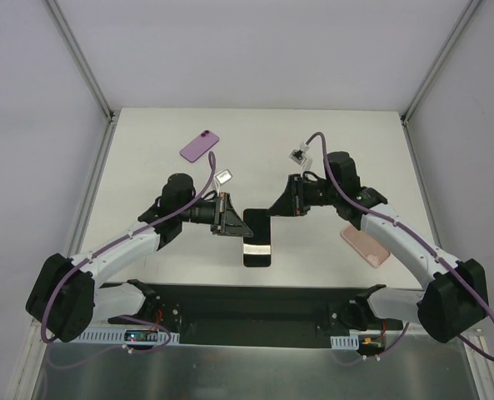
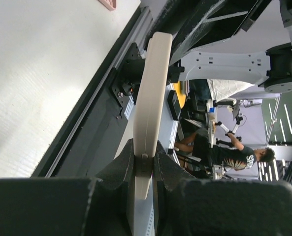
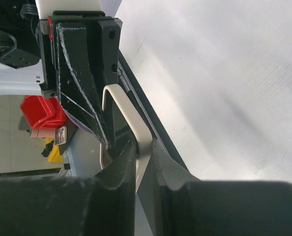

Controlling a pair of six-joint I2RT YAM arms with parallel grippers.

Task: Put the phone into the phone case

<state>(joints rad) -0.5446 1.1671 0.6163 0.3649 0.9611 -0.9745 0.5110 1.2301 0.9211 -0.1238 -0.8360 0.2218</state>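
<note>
Phone case [image 2: 153, 93] is seen edge-on in both wrist views as a thin cream rim, and it is gripped from two sides. The left gripper [image 2: 145, 153] is pressed together on one side of the rim, with a dark jaw laid flat against each face. The right gripper [image 3: 145, 147] is closed on the rim beside a rounded corner, and a jaw is seen touching it on either side. In the top view a dark glossy face, taken to be the phone [image 1: 257, 243], is shown inside that rim, with a pale band of reflected light across it. Whether the phone is fully seated in the phone case cannot be told, nor whether its near end rests on the table [image 1: 255, 133].

All places are given from the phone. The left gripper is met at about the middle of its left edge and the right gripper at the right of its far end, so that the two are brought close together above it. A purple handset [image 1: 200, 145] is laid flat beyond the phone and to its left, well apart from it, with a small dark spot at one corner. A pink slab [image 1: 366, 245] is laid flat to the right of the phone, well apart, and is partly covered by the right forearm. A black rail [image 1: 255, 304] is run across just nearer than the phone's near end.
</note>
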